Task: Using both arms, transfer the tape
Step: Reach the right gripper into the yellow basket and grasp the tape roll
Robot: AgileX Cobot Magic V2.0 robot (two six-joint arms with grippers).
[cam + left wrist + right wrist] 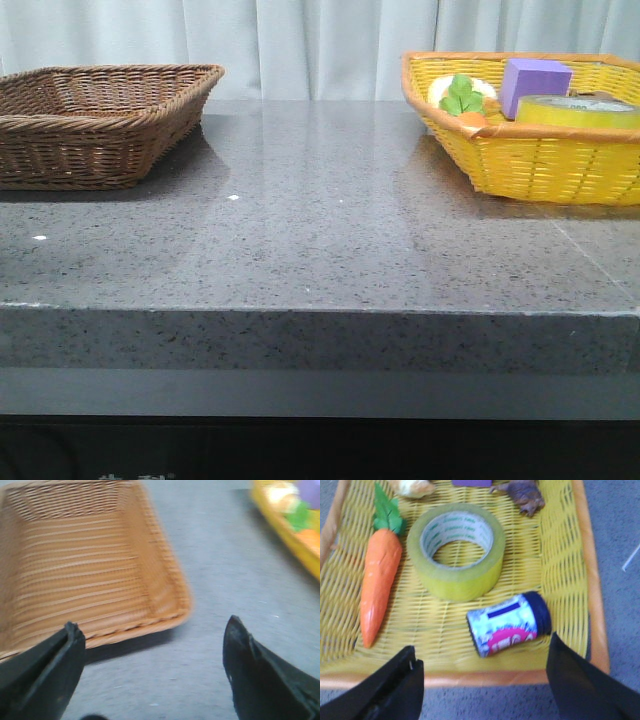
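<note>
Right at the lens of the right wrist view, your right gripper (pixel 480 680) has its jaws spread wide and empty, poised over the near rim of the yellow basket (pixel 592 580). Just beyond the jaws lies a small printed can (pixel 509 625) on its side, toward the right-hand jaw. Past it, roughly centred ahead of the jaws, the tape (pixel 456 550) lies flat on the wicker with its hole facing up. A toy carrot (pixel 379 580) lies just beside the tape, ahead of the left-hand jaw, and a purple block (pixel 535 85) sits further back.

Judge the tape as light and stiff: a rigid ring that should not crush under a firm pinch. Its glossy yellow wall is probably slick, and the roll looks about as wide as your opening. One jaw inside the pale core and one on the outer wall is likely the surer hold, and it leaves the opposite side free for the other arm. Watch the can and carrot as you descend.

Your left gripper (pixel 155 655) also has its jaws wide and empty, over the grey surface (pixel 225 555), with the brown basket (pixel 165 580) just ahead of its left-hand jaw.
</note>
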